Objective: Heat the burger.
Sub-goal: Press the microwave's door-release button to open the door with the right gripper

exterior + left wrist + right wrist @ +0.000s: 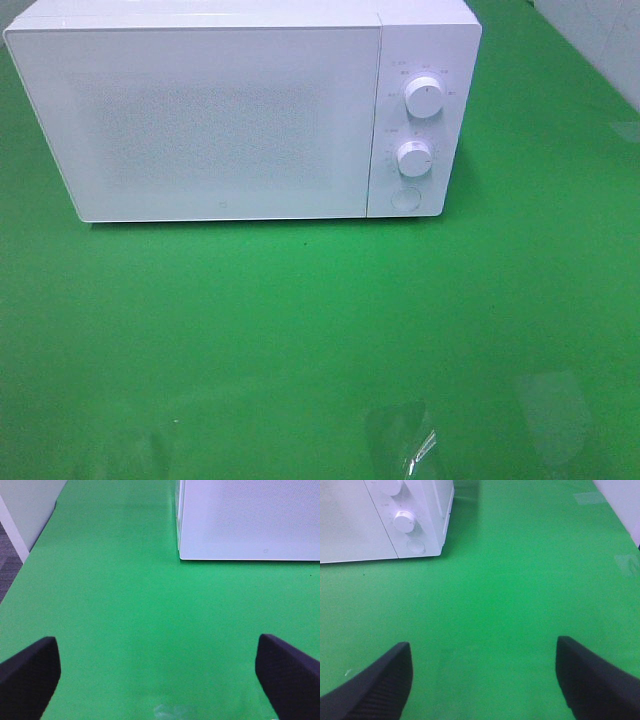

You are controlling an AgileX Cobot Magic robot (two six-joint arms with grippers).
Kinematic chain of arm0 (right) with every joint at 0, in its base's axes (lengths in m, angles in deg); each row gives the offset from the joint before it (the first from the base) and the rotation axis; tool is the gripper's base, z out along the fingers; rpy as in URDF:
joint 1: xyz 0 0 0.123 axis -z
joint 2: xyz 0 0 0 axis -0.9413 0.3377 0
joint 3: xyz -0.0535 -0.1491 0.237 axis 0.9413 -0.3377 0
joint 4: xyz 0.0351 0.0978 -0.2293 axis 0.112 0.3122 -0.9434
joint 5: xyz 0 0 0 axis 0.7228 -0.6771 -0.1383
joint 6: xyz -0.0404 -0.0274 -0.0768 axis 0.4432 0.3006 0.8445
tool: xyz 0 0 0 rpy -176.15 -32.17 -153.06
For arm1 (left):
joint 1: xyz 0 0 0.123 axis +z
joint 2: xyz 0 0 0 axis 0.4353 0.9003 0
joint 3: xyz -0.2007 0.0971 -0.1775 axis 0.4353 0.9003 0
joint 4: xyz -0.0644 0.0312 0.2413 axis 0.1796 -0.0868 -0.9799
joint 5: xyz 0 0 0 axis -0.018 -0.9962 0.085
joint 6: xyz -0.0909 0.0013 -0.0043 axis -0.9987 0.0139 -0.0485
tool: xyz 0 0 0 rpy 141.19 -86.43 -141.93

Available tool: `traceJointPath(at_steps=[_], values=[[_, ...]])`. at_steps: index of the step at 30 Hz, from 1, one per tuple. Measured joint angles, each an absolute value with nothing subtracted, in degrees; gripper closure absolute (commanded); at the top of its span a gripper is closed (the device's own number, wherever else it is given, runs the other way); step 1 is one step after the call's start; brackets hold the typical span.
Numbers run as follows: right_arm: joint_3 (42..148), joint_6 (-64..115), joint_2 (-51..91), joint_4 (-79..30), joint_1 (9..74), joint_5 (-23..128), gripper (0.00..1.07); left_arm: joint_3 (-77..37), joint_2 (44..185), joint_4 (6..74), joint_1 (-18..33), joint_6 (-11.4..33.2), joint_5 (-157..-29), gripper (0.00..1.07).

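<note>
At the far side of the green table [300, 340]: white microwave [220, 120], door [200, 125] closed, contents hidden. No view shows the burger, so can't tell its position or heading. Left gripper [156, 647] and right gripper [484, 647] both spread wide, holding nothing.

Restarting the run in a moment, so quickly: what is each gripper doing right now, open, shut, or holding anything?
Left gripper: open, holding nothing, above the bare green tabletop.
Right gripper: open, holding nothing.
</note>
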State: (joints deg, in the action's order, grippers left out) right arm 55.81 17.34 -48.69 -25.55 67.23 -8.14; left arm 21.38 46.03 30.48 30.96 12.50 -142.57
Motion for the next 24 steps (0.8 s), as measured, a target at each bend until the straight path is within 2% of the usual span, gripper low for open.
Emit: traceJointPath(at_steps=[24], values=[[55.8, 16.3, -48.7, -26.4, 67.2, -8.1, 0.32, 21.4, 46.0, 30.5, 31.0, 12.5, -142.6, 0.09]])
